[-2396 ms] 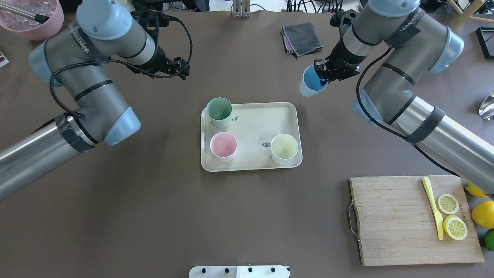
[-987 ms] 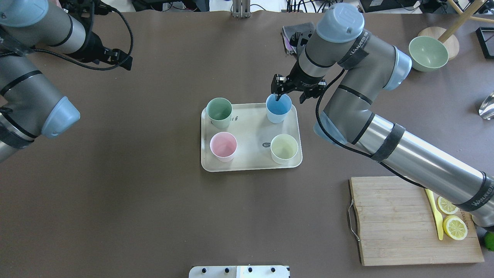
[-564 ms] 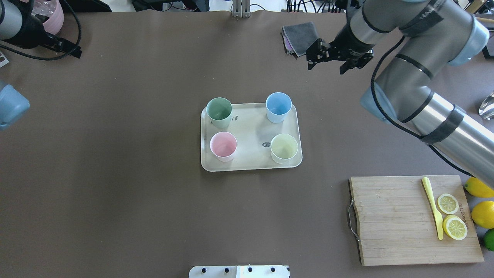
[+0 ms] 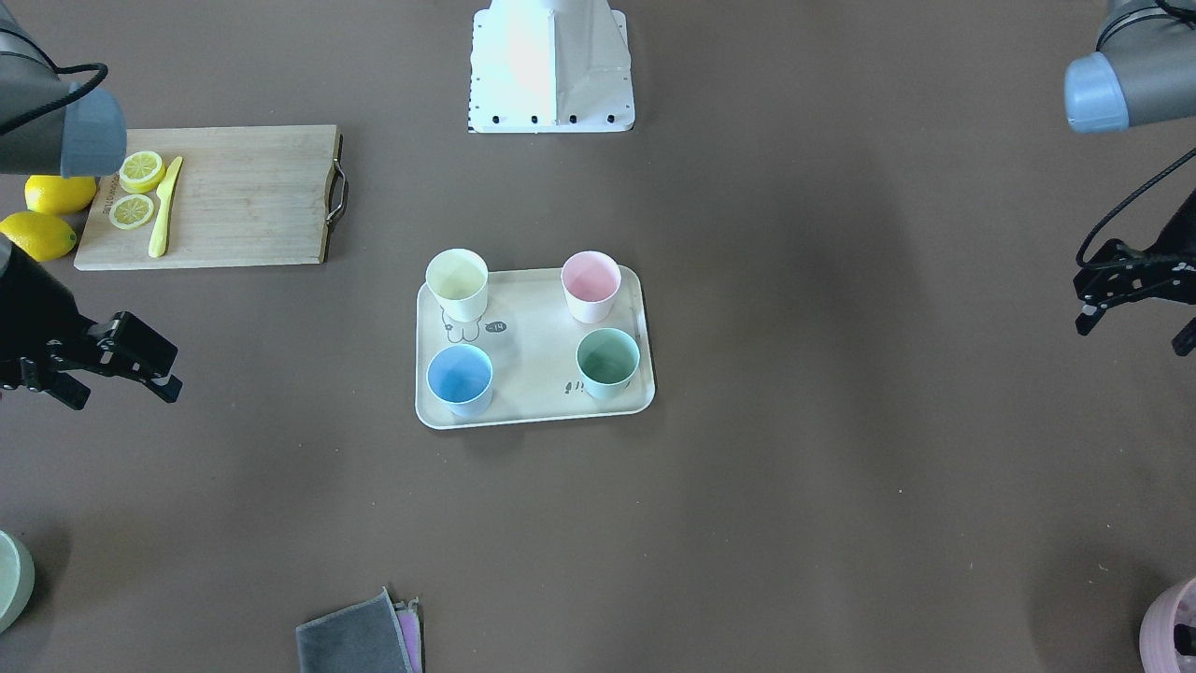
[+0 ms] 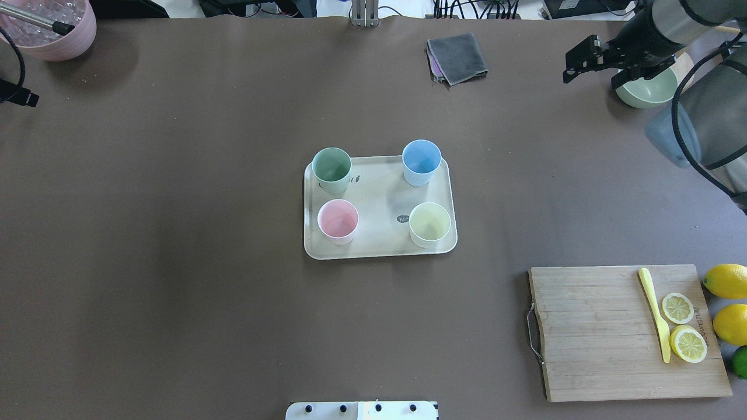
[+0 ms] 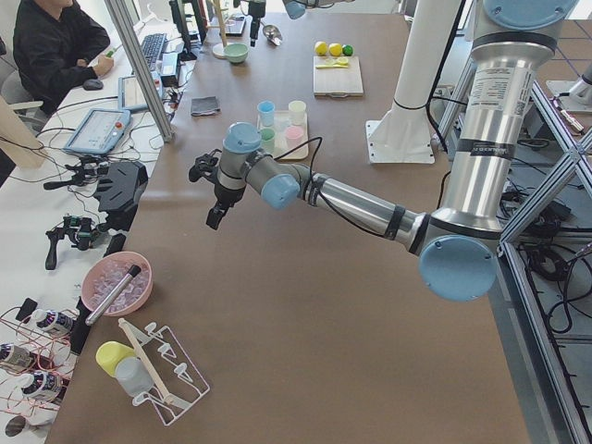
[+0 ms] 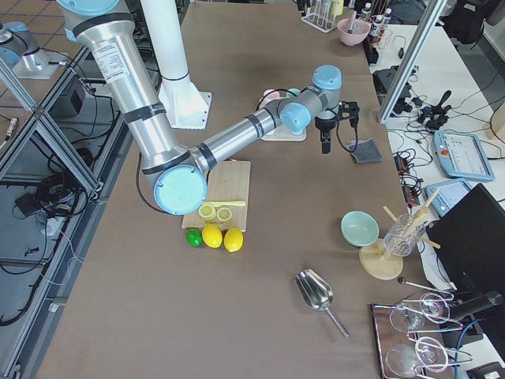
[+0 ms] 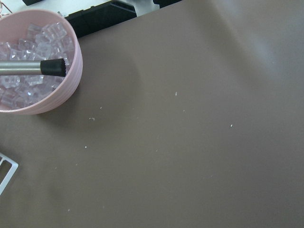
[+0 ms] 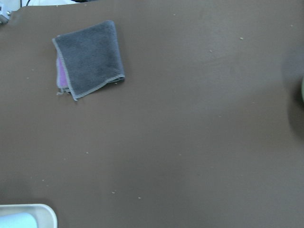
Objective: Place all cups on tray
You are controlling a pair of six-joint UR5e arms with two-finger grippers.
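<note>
The cream tray [image 5: 379, 252] lies mid-table with all four cups standing upright inside it: mint green [image 5: 331, 166], light blue [image 5: 421, 158], pale pink [image 5: 337, 219] and pale yellow [image 5: 430, 223]. The front-facing view shows the same tray [image 4: 533, 346] and cups. My right gripper [image 5: 592, 79] is open and empty, far back right of the tray, left of a green bowl. My left gripper [image 4: 1132, 335] is open and empty, far off to the tray's left side. The tray's corner [image 9: 33, 211] shows in the right wrist view.
A wooden cutting board [image 5: 595, 332] with lemon slices and a yellow knife lies front right, whole lemons beside it. A grey cloth [image 5: 457, 57] lies at the back. A green bowl [image 5: 645, 96] is back right. A pink bowl of ice [image 5: 46, 29] is back left.
My right gripper carried the blue cup onto the tray's back right corner, let it go, and drew away to the back right. My left arm pulled back to the far left.
</note>
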